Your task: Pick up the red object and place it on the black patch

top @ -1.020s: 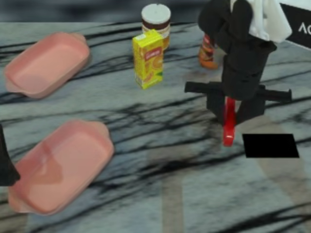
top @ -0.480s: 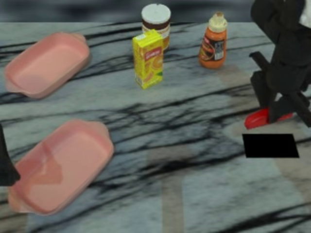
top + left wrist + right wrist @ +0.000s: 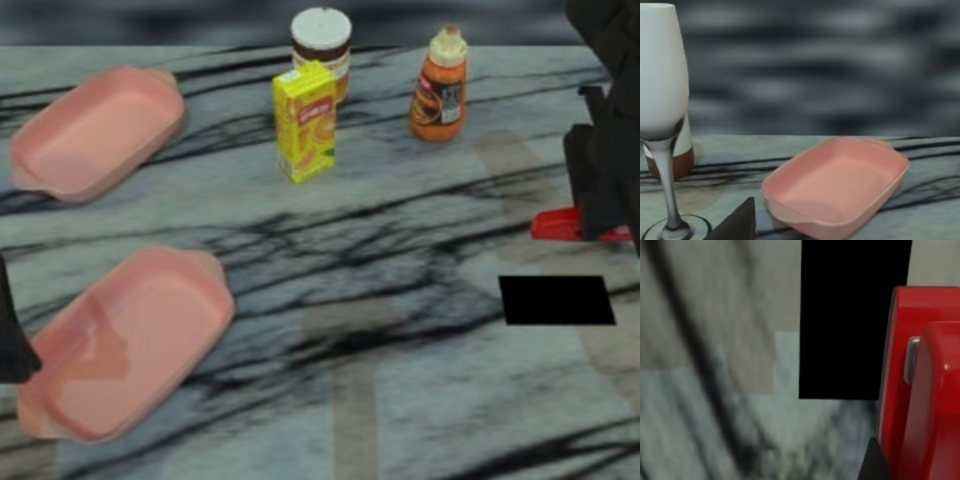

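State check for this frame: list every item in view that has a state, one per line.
red object: held by the right pincer, lying level, above the table, not on the patch.
black patch: bare, nothing on it.
right pincer: shut on the red object, at the table's right edge.
juice carton: upright.
sauce bottle: upright, capped.
jar: upright, lidded.
two pink trays: empty.

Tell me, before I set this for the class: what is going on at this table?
The right gripper, at the table's right edge, holds the red object just beyond the black patch, not yet over it. The patch is bare. The left arm sits parked at the table's left edge by the near pink tray. The juice carton and sauce bottle stand untouched.
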Tool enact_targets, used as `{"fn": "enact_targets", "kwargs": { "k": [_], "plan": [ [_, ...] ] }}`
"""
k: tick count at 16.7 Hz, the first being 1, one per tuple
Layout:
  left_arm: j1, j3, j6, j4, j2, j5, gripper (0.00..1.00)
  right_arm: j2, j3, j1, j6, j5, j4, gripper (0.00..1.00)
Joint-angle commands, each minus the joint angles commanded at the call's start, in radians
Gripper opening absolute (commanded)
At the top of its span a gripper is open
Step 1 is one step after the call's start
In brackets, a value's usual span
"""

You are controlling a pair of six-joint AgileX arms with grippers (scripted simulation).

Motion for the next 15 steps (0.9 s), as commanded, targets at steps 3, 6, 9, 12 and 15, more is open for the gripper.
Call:
{"fn": "enact_targets", "kwargs": {
  "k": [3, 6, 9, 12, 15],
  "plan": [
    [0.000, 0.000, 0.000, 0.000, 0.000, 0.000, 1.00, 0.004, 0.003, 0.005, 0.000, 0.000, 0.000, 0.00],
    [0.000, 0.000, 0.000, 0.000, 0.000, 0.000, 1.00, 0.015, -0.027, 0.004, 0.001, 0.000, 0.039, 0.00],
    [0.000, 0.000, 0.000, 0.000, 0.000, 0.000, 1.00, 0.052, -0.110, 0.000, 0.004, 0.000, 0.168, 0.00],
    [0.000, 0.000, 0.000, 0.000, 0.000, 0.000, 1.00, 0.095, -0.202, 0.001, 0.003, 0.001, 0.308, 0.00],
    [0.000, 0.000, 0.000, 0.000, 0.000, 0.000, 1.00, 0.117, -0.247, 0.002, 0.003, 0.001, 0.364, 0.00]
  ]
}}
